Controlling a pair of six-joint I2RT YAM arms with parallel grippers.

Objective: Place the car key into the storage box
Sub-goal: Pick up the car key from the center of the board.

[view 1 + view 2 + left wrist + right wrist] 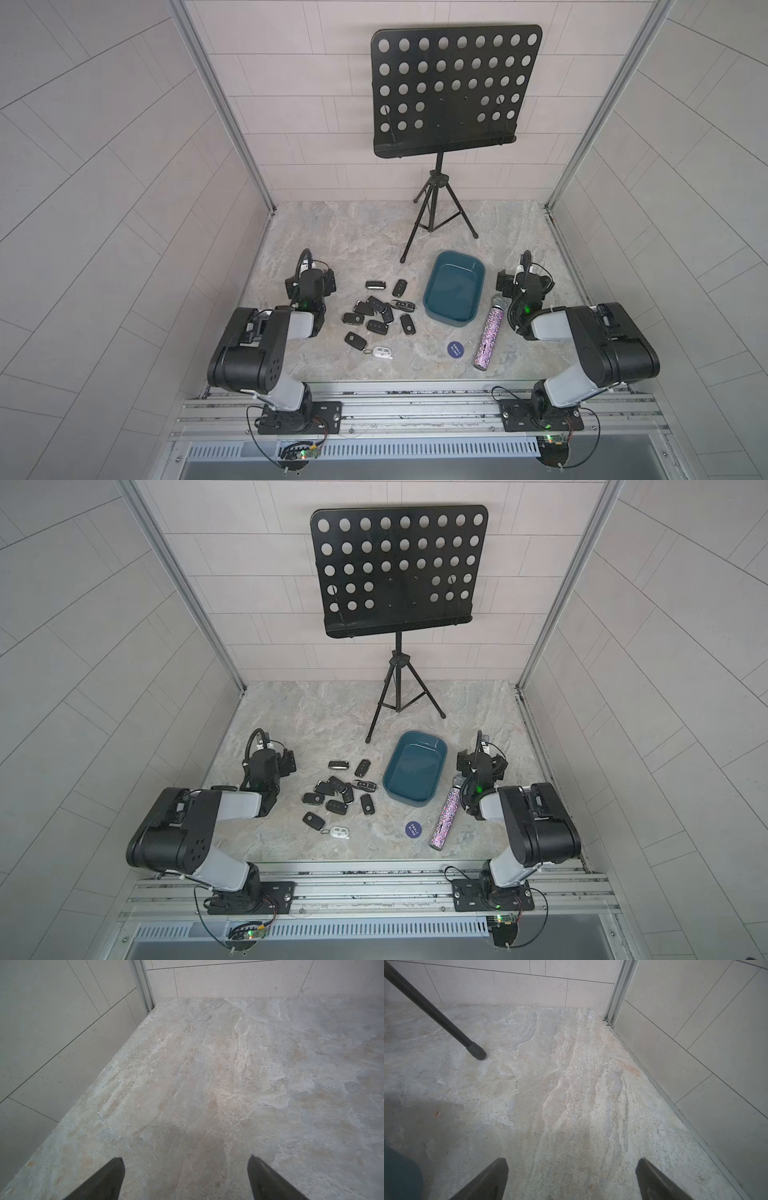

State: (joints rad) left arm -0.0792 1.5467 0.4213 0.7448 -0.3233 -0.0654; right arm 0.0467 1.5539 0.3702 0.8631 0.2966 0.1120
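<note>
Several black car keys (376, 311) (337, 791) lie loose on the marble table between the two arms, with a white one (382, 353) nearest the front. To their right stands the empty dark teal storage box (451, 320) (409, 799); a corner of it (398, 1174) shows in the right wrist view. My left gripper (186, 1160) (313, 282) hovers left of the keys, open over bare table. My right gripper (572, 1162) (519, 282) is right of the box, open with nothing between its fingers. No key shows in either wrist view.
A glittery purple microphone (490, 334) lies between the box and the right arm. A small round dark blue disc (454, 349) sits in front of the box. A black music stand (453, 91) stands behind, one tripod foot (476, 1054) near the right gripper. Tiled walls enclose the table.
</note>
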